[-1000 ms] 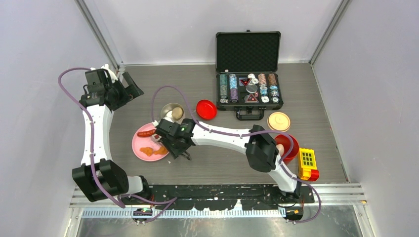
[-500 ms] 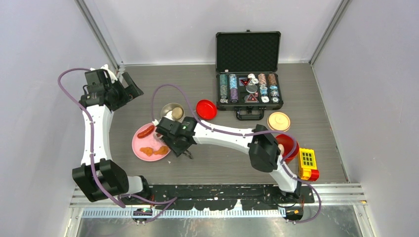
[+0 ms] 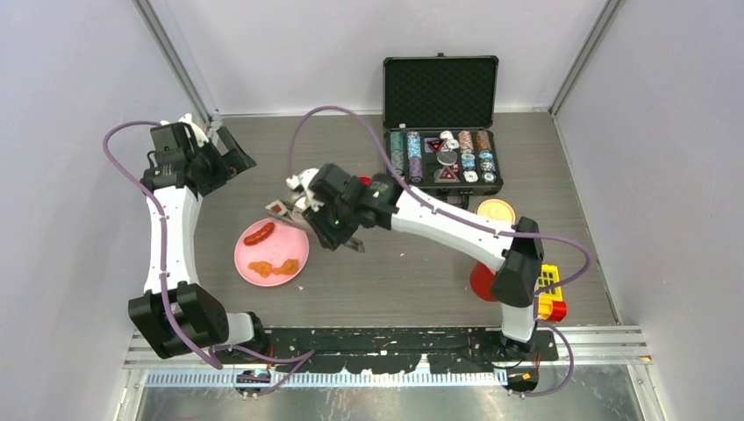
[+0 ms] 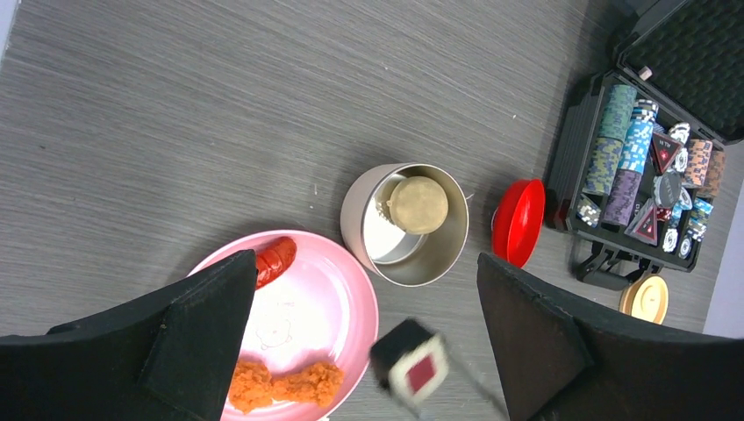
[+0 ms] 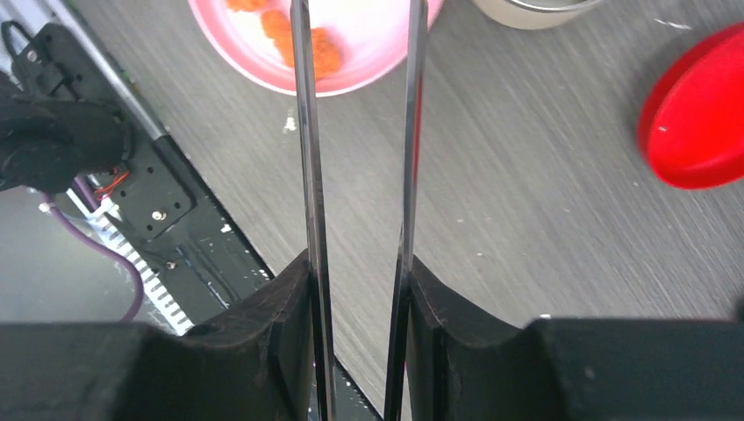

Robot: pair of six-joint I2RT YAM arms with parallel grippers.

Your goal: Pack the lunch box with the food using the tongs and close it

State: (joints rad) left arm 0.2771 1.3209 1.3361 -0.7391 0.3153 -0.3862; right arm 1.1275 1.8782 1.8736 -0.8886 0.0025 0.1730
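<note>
My right gripper [image 5: 358,263] is shut on the thin dark tongs [image 5: 307,132], whose two arms run up between its fingers. In the left wrist view a blurred white cube with a red centre [image 4: 412,368] hangs at the tongs' tips, just off the pink plate's [image 4: 303,307] right edge. The plate holds a red sausage [image 4: 275,259] and orange nuggets [image 4: 285,384]. Behind it stands the steel bowl [image 4: 405,254] with a pale egg-like lump [image 4: 418,203] inside. The red canister [image 3: 481,281] is half hidden behind my right arm. My left gripper [image 3: 232,153] stays open, high at the back left.
The red lid [image 4: 518,221] lies right of the bowl and the beige disc lid [image 3: 496,210] farther right. An open black case of poker chips [image 3: 443,158] stands at the back. A yellow and red block toy [image 3: 548,294] sits at the right front.
My right arm has swung up and back from the plate's right side toward the bowl, carrying the tongs. The left arm has not moved.
</note>
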